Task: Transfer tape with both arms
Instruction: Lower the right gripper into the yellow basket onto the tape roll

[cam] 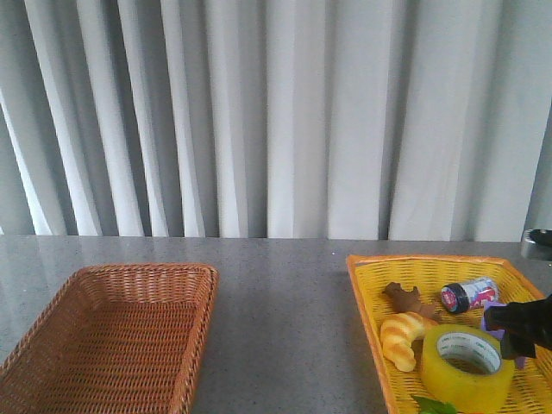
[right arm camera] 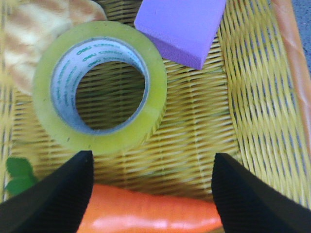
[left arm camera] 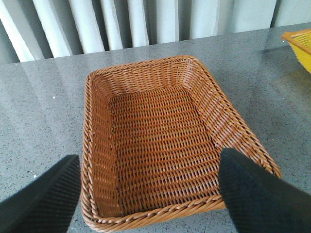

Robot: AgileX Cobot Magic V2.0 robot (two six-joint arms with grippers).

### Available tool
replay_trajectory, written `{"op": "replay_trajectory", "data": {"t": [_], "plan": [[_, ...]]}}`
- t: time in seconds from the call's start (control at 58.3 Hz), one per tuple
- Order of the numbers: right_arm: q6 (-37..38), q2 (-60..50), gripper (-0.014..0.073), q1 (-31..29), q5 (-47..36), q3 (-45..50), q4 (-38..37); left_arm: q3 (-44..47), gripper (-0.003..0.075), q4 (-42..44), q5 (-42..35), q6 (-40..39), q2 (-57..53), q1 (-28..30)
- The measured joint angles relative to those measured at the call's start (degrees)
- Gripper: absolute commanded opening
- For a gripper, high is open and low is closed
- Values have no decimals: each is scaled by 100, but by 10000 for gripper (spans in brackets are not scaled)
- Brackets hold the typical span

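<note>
The tape (cam: 467,366), a wide yellow translucent roll with a white printed core, lies flat in the yellow basket (cam: 414,259) at the right. In the right wrist view the tape (right arm camera: 104,138) lies just beyond my open right gripper (right arm camera: 153,194), apart from both fingers. The gripper hovers over an orange carrot (right arm camera: 150,213) and holds nothing. In the front view the right gripper (cam: 517,341) shows as a black shape at the tape's right side. My left gripper (left arm camera: 150,194) is open and empty above the near rim of the brown wicker basket (left arm camera: 160,141). It is out of the front view.
The yellow basket also holds a croissant (cam: 404,338), a brown biscuit-like piece (cam: 410,300), a small can (cam: 468,294), a purple block (right arm camera: 180,26) and a green leaf (right arm camera: 19,177). The brown basket (cam: 121,328) stands at the left on the grey table (cam: 276,293). Curtains hang behind.
</note>
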Motion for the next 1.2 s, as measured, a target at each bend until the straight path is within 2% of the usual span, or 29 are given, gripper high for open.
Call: {"op": "replay_trajectory", "data": {"t": [0.189,0.446,0.651,0.857,0.96,1.046,1.2], "plan": [[22,835,489,0,306,-713,-48,0,549,0,0,0,0,0],[22,1626,477,0,351,-1060,-59,0,549,0,0,0,0,0],[49,2029,374,0,150,-1060,-59,0,549,0,0,0,0,0],[63,2080,183,0,17,-1060,-20,0,549,0,0,0,0,0],[68,2080,114,0,0,-1060,-21,0,549,0,0,0,0,0],[64,2080,87,0,5,-1060,-41,0,549,0,0,0,0,0],[64,2023,87,0,19,-1060,-41,0,549,0,0,0,0,0]]}}
